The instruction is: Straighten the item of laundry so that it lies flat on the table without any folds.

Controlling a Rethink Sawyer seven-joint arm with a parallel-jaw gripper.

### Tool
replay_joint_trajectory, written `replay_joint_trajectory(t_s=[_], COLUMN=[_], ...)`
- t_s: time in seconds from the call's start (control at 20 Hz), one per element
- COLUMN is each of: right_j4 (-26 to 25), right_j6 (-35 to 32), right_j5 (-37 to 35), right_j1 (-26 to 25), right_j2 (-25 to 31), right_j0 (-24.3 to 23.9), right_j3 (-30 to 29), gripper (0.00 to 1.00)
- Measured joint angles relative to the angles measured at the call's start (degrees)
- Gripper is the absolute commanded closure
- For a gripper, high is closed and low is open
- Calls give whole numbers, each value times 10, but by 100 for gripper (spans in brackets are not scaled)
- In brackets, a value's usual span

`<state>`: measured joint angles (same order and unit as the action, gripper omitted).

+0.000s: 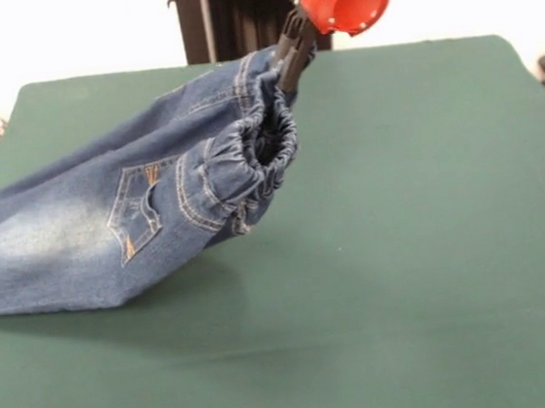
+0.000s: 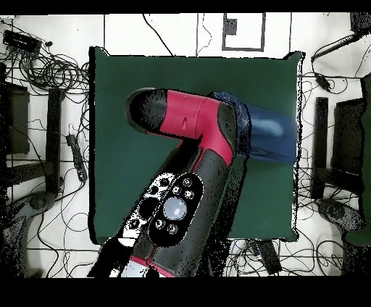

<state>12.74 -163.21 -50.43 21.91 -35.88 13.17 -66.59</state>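
The blue denim jeans [image 1: 128,219] lie at the left of the green table [image 1: 404,249] in the front view, with a pale faded patch and a back pocket with orange stitching. The elastic waistband is lifted off the cloth. My gripper [image 1: 289,61] is shut on the top of that waistband and holds it up at the far middle of the table. In the overhead view the arm hides the gripper, and the jeans [image 2: 269,134] show at the right, reaching the table's edge.
The red and black arm [image 2: 196,166] crosses the middle of the table [image 2: 123,145] in the overhead view. Cables and stands lie on the floor round the table. The robot's black pedestal [image 1: 233,13] stands behind the far edge.
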Motion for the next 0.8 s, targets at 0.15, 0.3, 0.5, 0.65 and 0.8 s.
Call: replay_joint_trajectory(t_s=[0.15, 0.3, 0.5, 0.65, 0.8], right_j4=[9, 13, 26, 41, 58], right_j6=[0, 0, 0, -8, -28], right_j5=[0, 0, 0, 0, 0], right_j1=[-5, -8, -14, -25, -39], right_j2=[-6, -12, -19, -28, -35], right_j0=[7, 13, 26, 38, 48], right_j3=[0, 0, 0, 0, 1], gripper=[100, 100, 100, 100, 100])
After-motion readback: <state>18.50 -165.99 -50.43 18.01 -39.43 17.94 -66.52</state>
